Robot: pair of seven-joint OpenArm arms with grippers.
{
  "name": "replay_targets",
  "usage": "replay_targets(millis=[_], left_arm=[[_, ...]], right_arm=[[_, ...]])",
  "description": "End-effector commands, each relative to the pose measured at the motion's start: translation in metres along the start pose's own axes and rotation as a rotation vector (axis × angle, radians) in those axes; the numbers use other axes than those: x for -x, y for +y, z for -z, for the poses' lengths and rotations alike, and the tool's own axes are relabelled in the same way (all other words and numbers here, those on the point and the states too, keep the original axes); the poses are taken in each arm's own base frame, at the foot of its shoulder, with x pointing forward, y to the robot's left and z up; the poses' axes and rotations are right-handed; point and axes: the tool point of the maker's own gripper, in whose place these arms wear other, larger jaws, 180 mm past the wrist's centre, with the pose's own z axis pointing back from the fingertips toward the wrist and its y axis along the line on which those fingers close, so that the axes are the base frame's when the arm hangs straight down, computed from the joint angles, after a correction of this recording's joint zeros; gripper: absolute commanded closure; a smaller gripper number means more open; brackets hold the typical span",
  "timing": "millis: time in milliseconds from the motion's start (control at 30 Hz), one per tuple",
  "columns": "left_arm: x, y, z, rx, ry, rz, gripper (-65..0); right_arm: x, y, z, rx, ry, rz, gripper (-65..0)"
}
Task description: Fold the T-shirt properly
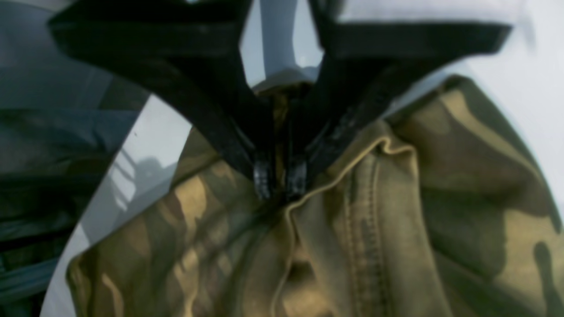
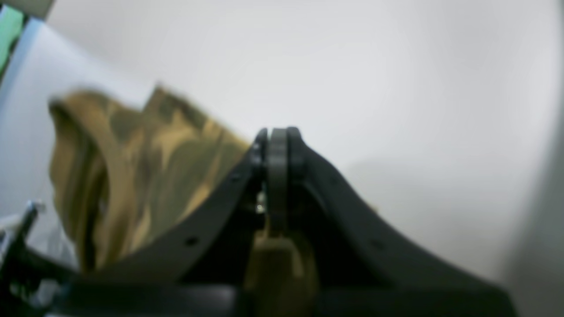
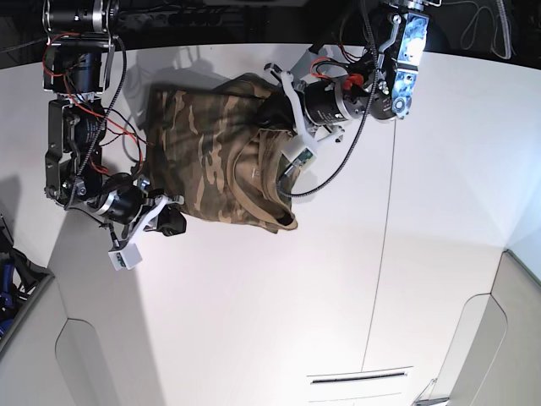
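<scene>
With jaws clamped on a stitched hem fold directly at its fingertips, the left gripper holds the T-shirt, whose bunched body extends away beyond the tips across the white table toward the right gripper, closed at the far edge.

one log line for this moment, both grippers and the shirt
left gripper: shut on T-shirt edge | right gripper: shut, at the shirt's edge | T-shirt: partly folded on white table
</scene>
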Motion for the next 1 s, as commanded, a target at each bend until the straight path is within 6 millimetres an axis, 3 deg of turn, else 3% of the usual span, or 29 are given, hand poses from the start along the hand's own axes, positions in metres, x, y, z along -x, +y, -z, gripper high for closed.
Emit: replay_targets(millis=[0, 167, 333, 633, 800, 967], left_arm=[[-0.012, 0.005, 0.000, -0.010, -0.029, 0.015, -5.6], [-0.024, 0.043, 0.008, -0.116, -0.015, 0.023, -5.6], [-0.037, 0.075, 0.017, -0.178, 0.006, 0.004, -5.6], [-0.088, 0.127, 0.020, -0.306, -0.070, -0.012, -5.6], [-0.108, 0.135, 0.022, -0.314, -0.084, -0.011, -5.6], [-0.109, 0.132, 0.024, -0.306, -0.087, -0.014, -5.6]], right_arm=[[-0.019, 0.002, -0.005, -0.017, -0.043, -0.016, 0.0], [-0.014, 0.009, -0.005, -0.055, -0.019, 0.011, 0.0], [-0.011, 0.002, -0.009, -0.041, -0.009, 0.008, 0.0], [0.025, 0.011, -0.011, -0.095, 0.004, 0.102, 0.0], [0.051, 0.014, -0.014, -0.099, 0.037, 0.129, 0.0], [0.067, 0.028, -0.016, -0.145, 0.033, 0.183, 0.0]])
